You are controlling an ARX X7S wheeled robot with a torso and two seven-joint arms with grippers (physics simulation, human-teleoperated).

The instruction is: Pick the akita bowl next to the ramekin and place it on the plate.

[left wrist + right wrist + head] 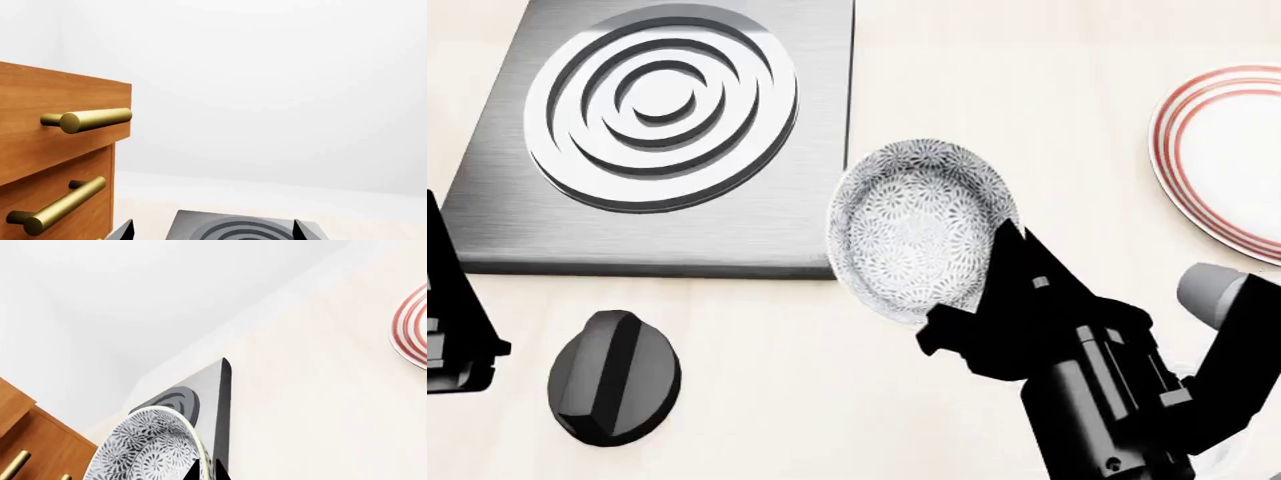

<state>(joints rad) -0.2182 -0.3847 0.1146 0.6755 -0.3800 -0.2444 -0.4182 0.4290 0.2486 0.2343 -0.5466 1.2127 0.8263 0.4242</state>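
The akita bowl, grey-and-white floral, hangs tilted above the counter just right of the hob. My right gripper is shut on its rim from the near right side. In the right wrist view the bowl fills the lower left, and the two fingertips of the gripper pinch its thin edge. The plate, white with red rings, lies at the far right, apart from the bowl; its edge also shows in the right wrist view. A white ramekin is in view, mostly hidden behind my right gripper. My left gripper is open and holds nothing.
A steel hob panel with a ringed burner lies at the back left, and a black knob sits in front of it. Wooden drawers with brass handles stand beside the left gripper. My left arm is at the left edge.
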